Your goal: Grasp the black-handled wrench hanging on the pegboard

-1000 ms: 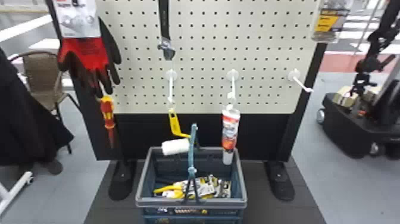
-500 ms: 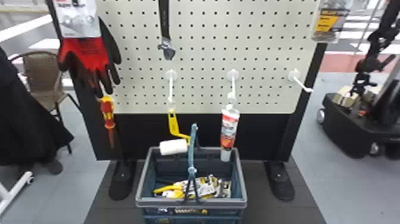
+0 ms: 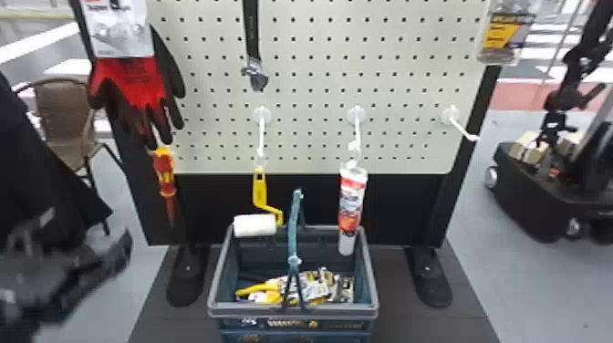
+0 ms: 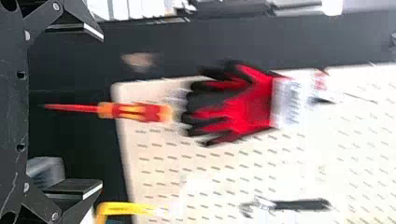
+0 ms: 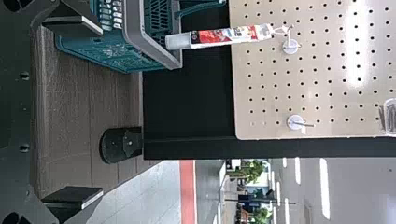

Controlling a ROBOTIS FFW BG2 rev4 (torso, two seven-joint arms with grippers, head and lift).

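Straight ahead of the robot, the cream pegboard [image 3: 392, 82] is standing upright on a black frame with two black feet. Below its middle, the teal basket [image 3: 366, 273], grey-rimmed and with its handle raised, is sitting on the dark floor mat and holding yellow and packaged items. The left gripper [image 4: 98, 111] is facing the board's left part with its two flat fingers spread wide and nothing between them. The right gripper [image 5: 100, 109] is likewise gaping and empty, and is facing the board's lower right corner. A red-and-black glove [image 3: 132, 91] is hanging at the board's upper left edge. The black-handled wrench [image 3: 251, 36] is hanging near the top of the board, left of centre, handle up and metal head down, well apart from both grippers. A sealant tube [image 3: 350, 205] is dangling from a white hook, its lower end coming level with the basket's rear rim. A paint roller [image 3: 254, 224] with a yellow handle is hanging below the wrench, and a red-and-yellow screwdriver [image 3: 165, 175] is hanging under the glove.
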